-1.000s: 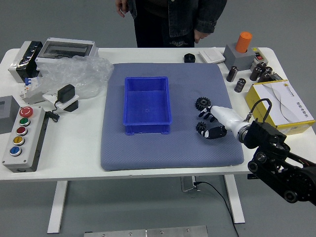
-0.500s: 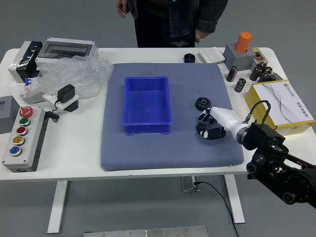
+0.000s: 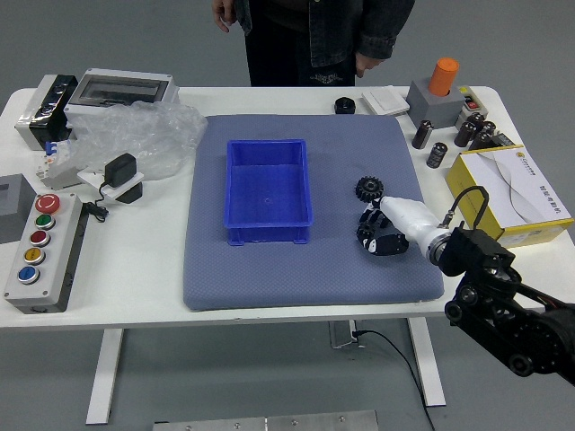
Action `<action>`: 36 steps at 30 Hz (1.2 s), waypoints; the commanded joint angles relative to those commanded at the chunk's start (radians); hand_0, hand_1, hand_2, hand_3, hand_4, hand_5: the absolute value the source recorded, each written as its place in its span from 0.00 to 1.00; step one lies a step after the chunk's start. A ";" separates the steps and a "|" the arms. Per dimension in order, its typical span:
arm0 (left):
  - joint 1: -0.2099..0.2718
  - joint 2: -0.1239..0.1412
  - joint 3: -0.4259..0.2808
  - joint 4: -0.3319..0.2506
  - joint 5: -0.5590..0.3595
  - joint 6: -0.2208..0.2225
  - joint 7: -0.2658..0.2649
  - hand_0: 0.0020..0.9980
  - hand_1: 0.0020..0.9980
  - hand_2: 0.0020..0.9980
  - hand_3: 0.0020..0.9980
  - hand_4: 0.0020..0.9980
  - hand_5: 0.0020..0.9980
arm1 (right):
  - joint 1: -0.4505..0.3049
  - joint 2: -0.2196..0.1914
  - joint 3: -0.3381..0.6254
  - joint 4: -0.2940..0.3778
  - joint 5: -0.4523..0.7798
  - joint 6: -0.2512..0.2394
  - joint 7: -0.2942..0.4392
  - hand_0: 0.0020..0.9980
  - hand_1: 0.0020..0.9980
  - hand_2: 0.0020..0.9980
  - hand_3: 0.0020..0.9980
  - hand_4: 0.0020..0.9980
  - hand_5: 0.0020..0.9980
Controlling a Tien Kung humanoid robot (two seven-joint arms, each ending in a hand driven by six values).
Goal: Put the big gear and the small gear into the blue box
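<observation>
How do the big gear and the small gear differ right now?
The big gear lies almost fully in view; the small gear is partly covered by the right hand. The big gear looks wider than the small gear. Both are dark and outside the blue box.

The big gear (image 3: 368, 189) is a black toothed disc lying flat on the mat, out to the right of the blue box (image 3: 268, 190). Nearer me sits the small gear (image 3: 366, 232), also black, mostly hidden at the robot's fingers. The box is a deep blue open-topped rectangle, upright, with neither gear inside.
</observation>
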 joint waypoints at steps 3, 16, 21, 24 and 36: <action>0.000 0.000 0.000 0.000 0.000 0.000 0.000 0.73 0.68 0.73 0.73 0.45 0.01 | -0.002 0.002 -0.002 0.000 -0.020 -0.016 0.008 0.67 0.55 0.59 0.62 0.65 0.25; 0.000 0.000 -0.001 0.000 0.001 0.000 0.000 0.73 0.68 0.73 0.73 0.45 0.01 | -0.008 0.004 -0.007 -0.006 -0.075 -0.017 0.007 0.68 0.54 0.58 0.61 0.63 0.24; 0.000 0.000 -0.001 0.000 0.002 -0.001 0.000 0.73 0.68 0.73 0.73 0.45 0.01 | -0.008 0.006 -0.011 -0.008 -0.093 -0.017 0.004 0.69 0.55 0.60 0.62 0.64 0.24; -0.001 0.000 -0.001 0.000 0.002 -0.001 0.000 0.73 0.68 0.73 0.72 0.45 0.01 | -0.009 0.007 -0.015 -0.011 -0.105 -0.024 0.006 0.69 0.53 0.59 0.61 0.63 0.24; -0.001 -0.001 -0.001 0.000 0.003 -0.001 0.000 0.73 0.68 0.73 0.72 0.45 0.01 | -0.014 0.010 -0.021 -0.018 -0.135 -0.081 0.032 0.66 0.50 0.52 0.55 0.65 0.09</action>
